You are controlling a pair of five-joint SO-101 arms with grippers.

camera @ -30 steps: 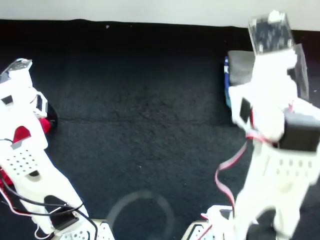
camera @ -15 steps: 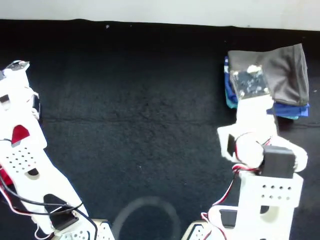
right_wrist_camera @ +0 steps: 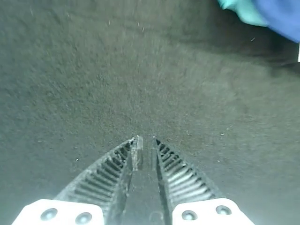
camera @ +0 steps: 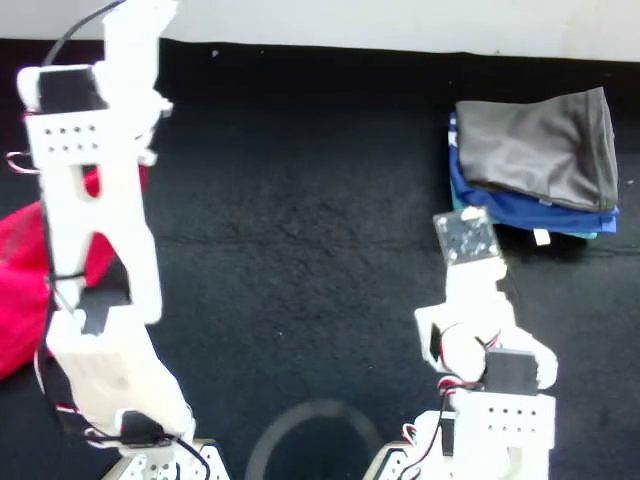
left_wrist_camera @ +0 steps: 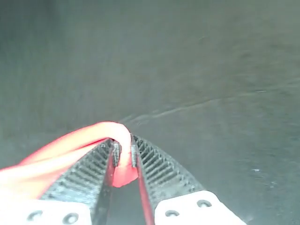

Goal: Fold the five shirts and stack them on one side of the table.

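Observation:
My left gripper point(left_wrist_camera: 123, 157) is shut on a fold of the red shirt point(left_wrist_camera: 70, 143). In the high view the left arm point(camera: 95, 200) stands raised at the table's left, with the red shirt point(camera: 22, 300) hanging and spreading behind it at the left edge. At the back right lies a stack of folded shirts: a grey one point(camera: 540, 150) on top, a blue one point(camera: 530, 212) under it, and a teal edge lower down. My right gripper point(right_wrist_camera: 145, 152) hovers over bare mat, its jaws nearly together with nothing between them. The stack's teal and blue corner point(right_wrist_camera: 262, 9) lies beyond it.
The black mat point(camera: 300, 220) covers the table from the left arm to the stack. The right arm point(camera: 485, 340) is folded back near its base at the front right. A white wall edge point(camera: 350, 20) runs along the back.
The left arm rose steeply and drew the red shirt into sight at the left edge. The right arm pulled back from the stack toward its base, uncovering the grey shirt.

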